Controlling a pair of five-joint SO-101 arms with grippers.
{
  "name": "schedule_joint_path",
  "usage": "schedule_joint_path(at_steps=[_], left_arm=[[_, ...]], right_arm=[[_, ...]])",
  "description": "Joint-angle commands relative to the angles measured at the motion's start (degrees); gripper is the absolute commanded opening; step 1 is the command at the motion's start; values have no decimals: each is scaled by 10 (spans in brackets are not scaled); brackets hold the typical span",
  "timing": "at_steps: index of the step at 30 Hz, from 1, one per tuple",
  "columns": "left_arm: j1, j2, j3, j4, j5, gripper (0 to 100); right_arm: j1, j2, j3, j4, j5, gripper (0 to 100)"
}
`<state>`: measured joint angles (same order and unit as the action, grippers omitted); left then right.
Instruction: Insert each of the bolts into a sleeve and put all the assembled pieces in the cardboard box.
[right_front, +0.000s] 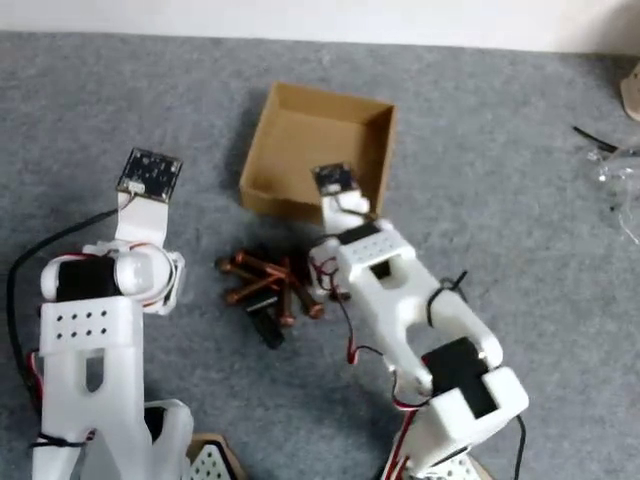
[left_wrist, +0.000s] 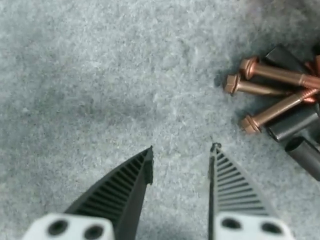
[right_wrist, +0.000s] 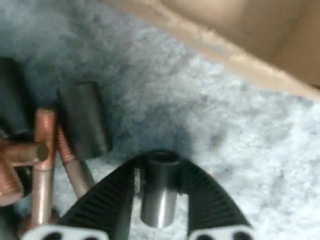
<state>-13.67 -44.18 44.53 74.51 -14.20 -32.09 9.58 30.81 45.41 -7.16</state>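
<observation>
Several copper bolts (right_front: 262, 280) and black sleeves (right_front: 266, 325) lie in a pile on the grey carpet just in front of the cardboard box (right_front: 262, 150). My right gripper (right_wrist: 160, 167) is at the pile's box side, shut on a black sleeve (right_wrist: 159, 200) lying flat. Another sleeve (right_wrist: 82, 120) and bolts (right_wrist: 42, 165) lie beside it, with the box wall (right_wrist: 235, 55) beyond. My left gripper (left_wrist: 182, 150) hangs open over bare carpet left of the pile, its fingers empty. Bolts (left_wrist: 270, 85) and sleeves (left_wrist: 292, 125) lie a short way past its fingertips.
The box (right_front: 320, 135) has nothing inside it. Clear plastic and a black wire (right_front: 610, 160) lie at the far right edge. Open carpet stretches left of the box and right of the right arm (right_front: 400, 300).
</observation>
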Motion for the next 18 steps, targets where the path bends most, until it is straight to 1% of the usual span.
schedule_joint_path(at_steps=[1,7,11,15,18], left_arm=[[6,-1,-5,-9,4,178],[9,-1,-6,-9,4,178],[9,-1,-7,-10,0,181],[49,-1,13,-11,0,178],[79,-1,8,-35,4,178]], right_arm=[[-8,7,-24,35,-5,4],[24,-92,-18,54,-5,4],[48,-143,16,51,-5,4],[50,-157,31,37,-4,4],[56,-155,29,29,-4,4]])
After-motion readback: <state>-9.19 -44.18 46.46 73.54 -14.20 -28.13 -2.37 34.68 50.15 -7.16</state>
